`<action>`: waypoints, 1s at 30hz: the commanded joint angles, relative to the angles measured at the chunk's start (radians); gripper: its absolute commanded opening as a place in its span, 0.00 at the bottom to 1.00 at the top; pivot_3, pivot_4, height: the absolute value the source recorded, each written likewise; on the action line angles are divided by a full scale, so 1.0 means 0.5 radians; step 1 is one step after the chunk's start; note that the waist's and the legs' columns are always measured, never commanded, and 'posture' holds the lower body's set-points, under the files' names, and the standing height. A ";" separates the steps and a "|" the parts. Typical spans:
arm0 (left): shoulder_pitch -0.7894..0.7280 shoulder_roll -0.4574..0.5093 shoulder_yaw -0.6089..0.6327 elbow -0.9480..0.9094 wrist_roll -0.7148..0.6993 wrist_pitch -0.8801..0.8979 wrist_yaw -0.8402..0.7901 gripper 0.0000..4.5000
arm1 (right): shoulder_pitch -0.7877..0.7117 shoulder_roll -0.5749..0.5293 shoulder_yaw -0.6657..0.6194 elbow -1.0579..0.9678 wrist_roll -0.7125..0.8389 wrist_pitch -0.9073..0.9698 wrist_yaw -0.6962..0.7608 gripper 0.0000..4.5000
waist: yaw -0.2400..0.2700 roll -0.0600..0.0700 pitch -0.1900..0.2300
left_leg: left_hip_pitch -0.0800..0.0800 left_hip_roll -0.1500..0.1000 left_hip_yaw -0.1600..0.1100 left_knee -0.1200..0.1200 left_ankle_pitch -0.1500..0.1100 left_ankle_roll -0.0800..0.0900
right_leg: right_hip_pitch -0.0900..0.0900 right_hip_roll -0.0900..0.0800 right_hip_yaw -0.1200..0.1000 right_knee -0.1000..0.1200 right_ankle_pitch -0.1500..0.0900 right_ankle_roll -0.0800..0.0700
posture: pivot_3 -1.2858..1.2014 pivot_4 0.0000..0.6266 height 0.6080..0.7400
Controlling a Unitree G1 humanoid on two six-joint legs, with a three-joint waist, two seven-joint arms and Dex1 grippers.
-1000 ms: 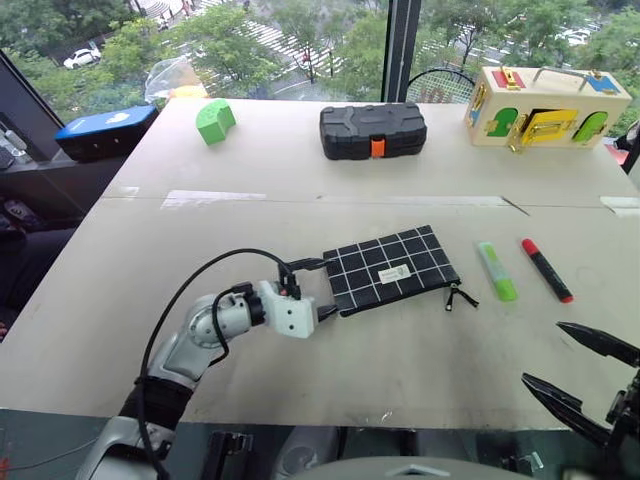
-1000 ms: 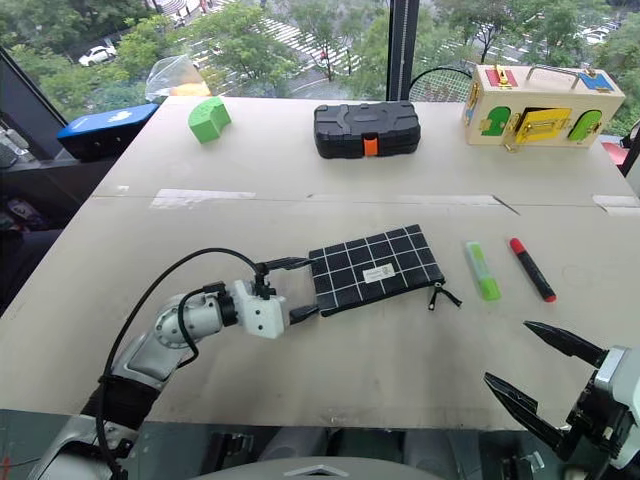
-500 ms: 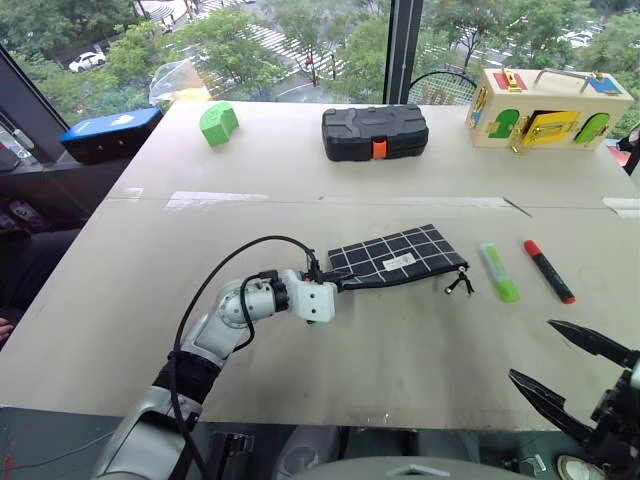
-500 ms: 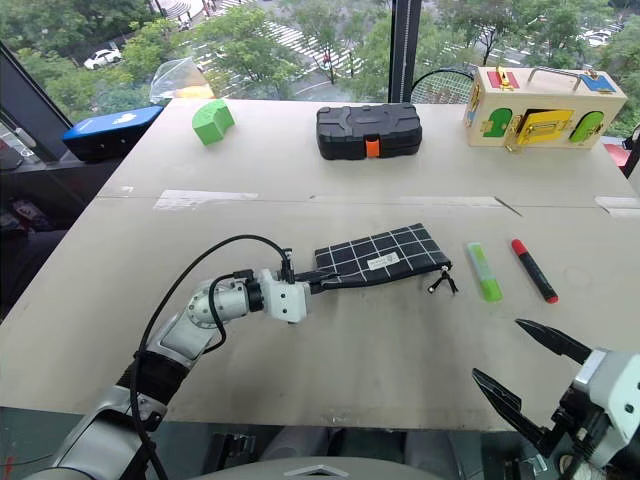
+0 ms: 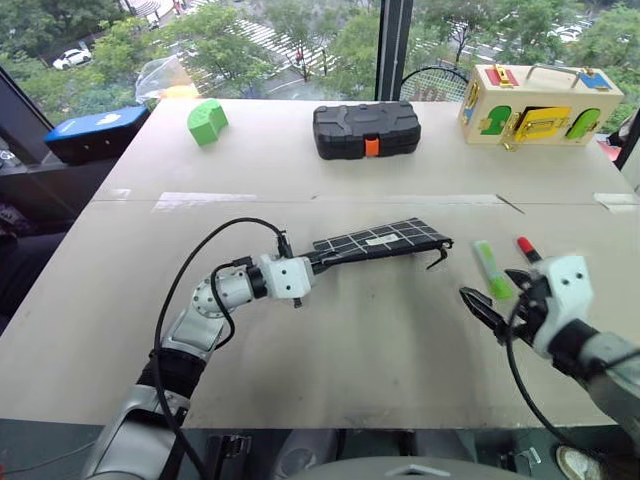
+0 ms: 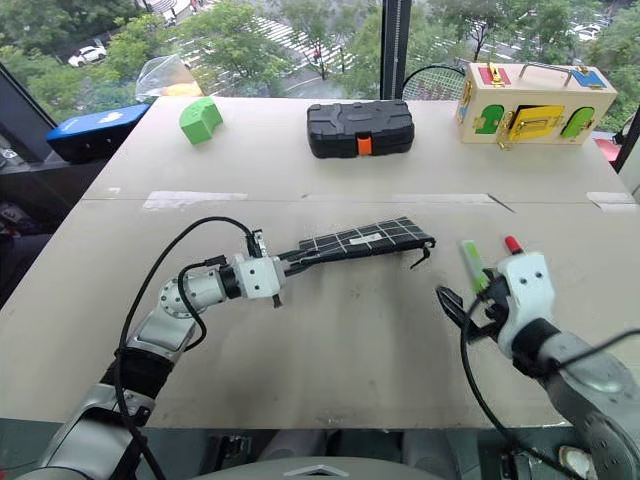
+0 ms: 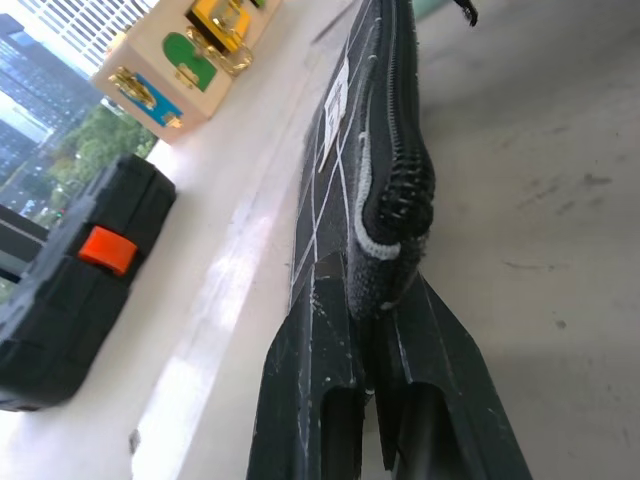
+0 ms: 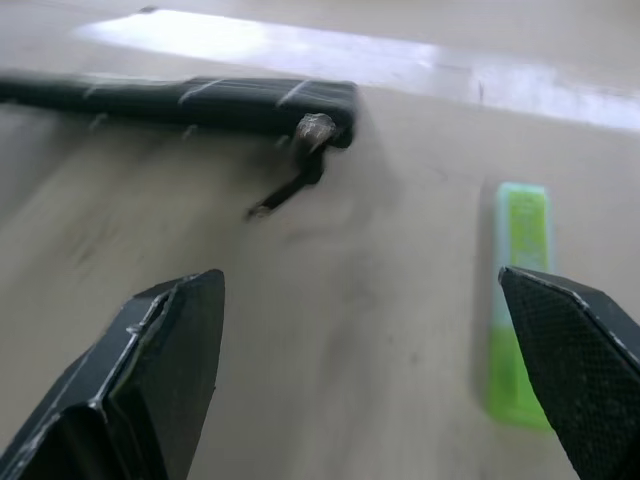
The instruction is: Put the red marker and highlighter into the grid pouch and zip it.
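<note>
- Pale table [image 5: 330, 340] by a window [image 5: 300, 40]; black case [image 5: 366, 129] and toy box [image 5: 540, 105] far.
- Left gripper [image 5: 312, 264] clamps the pouch [image 5: 385, 241].
- Right gripper [image 5: 495, 297] spread near the highlighter [image 5: 491, 268].

Silver arms w/ black cables, white wrist blocks, black fingers [image 7: 310, 400]

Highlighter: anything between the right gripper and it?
Nothing visible. The right gripper is open, and in its wrist view the highlighter lies on bare table just ahead of one finger. The grid pouch, pinched by the left gripper, sits off to the side.
</note>
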 commanded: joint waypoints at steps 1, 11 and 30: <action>0.037 0.004 0.035 -0.150 -0.006 0.021 0.043 0.02 | -0.278 0.120 0.014 0.157 0.089 0.263 -0.155 1.00 | -0.004 0.000 0.000 | 0.000 0.000 -0.002 0.000 0.000 0.000 | 0.000 0.000 0.000 0.000 0.000 0.000 | 0.52 0.24 1.00; 0.171 -0.009 0.016 -0.454 0.048 0.192 0.098 0.00 | -0.688 0.340 0.166 0.534 -0.036 0.375 -0.235 0.70 | -0.019 0.002 0.000 | -0.001 -0.002 -0.008 -0.005 0.000 0.000 | -0.003 -0.002 -0.001 -0.001 0.000 0.000 | 0.52 0.24 1.00; 0.134 0.015 -0.023 -0.524 0.307 0.298 0.180 0.00 | -0.766 0.283 0.262 0.458 0.011 0.662 -0.046 0.01 | -0.053 0.004 0.000 | -0.001 -0.003 -0.009 -0.005 0.000 0.000 | -0.003 -0.001 -0.001 0.000 0.000 0.000 | 0.52 0.24 1.00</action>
